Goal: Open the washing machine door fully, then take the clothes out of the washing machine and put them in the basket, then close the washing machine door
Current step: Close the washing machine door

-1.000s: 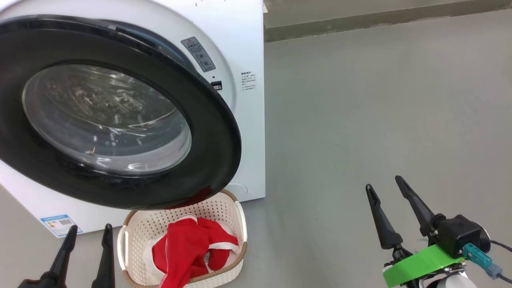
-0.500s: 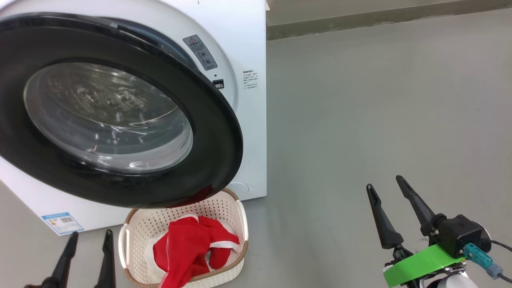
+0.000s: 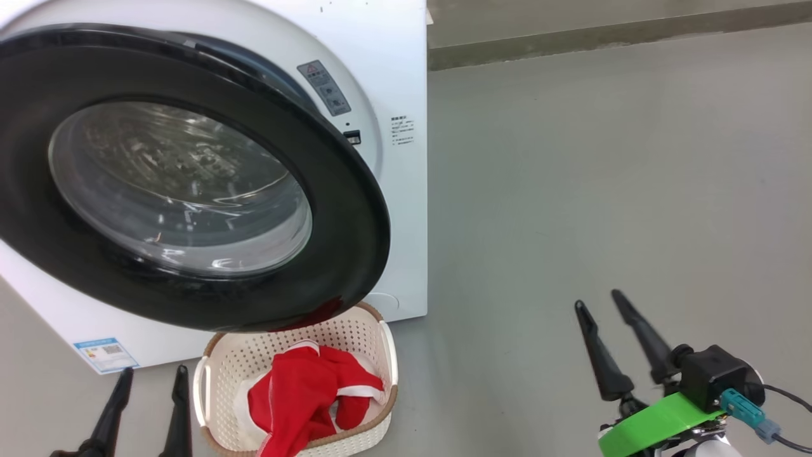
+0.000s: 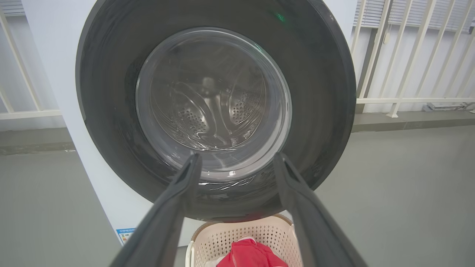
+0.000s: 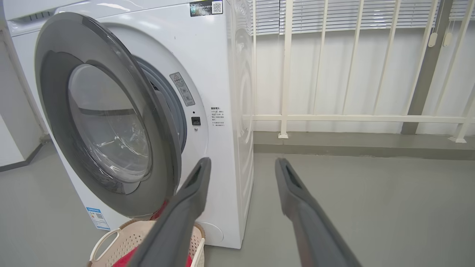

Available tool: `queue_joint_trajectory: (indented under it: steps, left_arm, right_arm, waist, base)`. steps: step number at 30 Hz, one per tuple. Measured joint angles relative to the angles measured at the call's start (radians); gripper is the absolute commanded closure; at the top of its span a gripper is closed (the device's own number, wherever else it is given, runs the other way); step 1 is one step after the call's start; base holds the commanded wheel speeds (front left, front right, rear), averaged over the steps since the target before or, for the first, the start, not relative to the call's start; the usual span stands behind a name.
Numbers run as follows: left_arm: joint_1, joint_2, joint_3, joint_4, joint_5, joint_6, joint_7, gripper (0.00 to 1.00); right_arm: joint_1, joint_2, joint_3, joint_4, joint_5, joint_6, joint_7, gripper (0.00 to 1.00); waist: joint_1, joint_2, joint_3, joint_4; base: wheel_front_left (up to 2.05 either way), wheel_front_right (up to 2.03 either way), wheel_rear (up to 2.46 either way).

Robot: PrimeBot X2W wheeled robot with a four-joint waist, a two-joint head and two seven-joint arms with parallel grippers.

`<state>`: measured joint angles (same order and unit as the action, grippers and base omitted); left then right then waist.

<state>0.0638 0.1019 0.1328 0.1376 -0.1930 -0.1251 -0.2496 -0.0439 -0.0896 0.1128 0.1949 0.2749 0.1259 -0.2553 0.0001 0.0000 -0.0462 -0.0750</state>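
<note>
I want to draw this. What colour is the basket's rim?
Brown, like woven straw, around the cream-white basket. The head view shows it best.

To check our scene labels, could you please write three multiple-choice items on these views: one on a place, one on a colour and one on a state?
1. Where do the clothes lie?
A on the floor; B in the basket; C over the railing.

2. What colour is the rim of the washing machine door?
A white; B red; C black.

3. How does that door stand?
A swung ajar; B latched shut; C lying on the floor.

Answers:
1. B: the red fabric sits inside the perforated cream walls.
2. C: a glossy black ring surrounds the glass.
3. A: the right wrist view shows a gap between the door and the front of the washing machine.
</note>
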Motion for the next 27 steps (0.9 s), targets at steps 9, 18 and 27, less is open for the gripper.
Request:
queue_joint_trajectory:
  steps: [9,18,27]
  left_arm:
    - [-0.002,-0.005,-0.037,-0.002,-0.040,0.000,0.000,0.00]
    - [-0.025,-0.004,-0.058,-0.021,-0.056,0.000,0.000,0.00]
    - [-0.069,-0.007,-0.072,-0.029,-0.067,0.000,0.000,0.00]
  right_arm:
    - [-0.119,0.013,0.066,0.073,0.034,0.000,0.000,1.00]
    - [-0.316,0.027,0.173,0.197,0.043,0.000,0.000,1.00]
    - [-0.488,0.026,0.265,0.308,0.068,0.000,0.000,1.00]
  waist:
    - [0.0000,0.0000,0.022,0.048]
    - [-0.0001,0.0000,0.065,0.121]
    - [0.0000,0.0000,0.120,0.191]
  base:
    - [0.00,0.00,0.00]
    - [0.00,0.00,0.00]
    - [0.00,0.00,0.00]
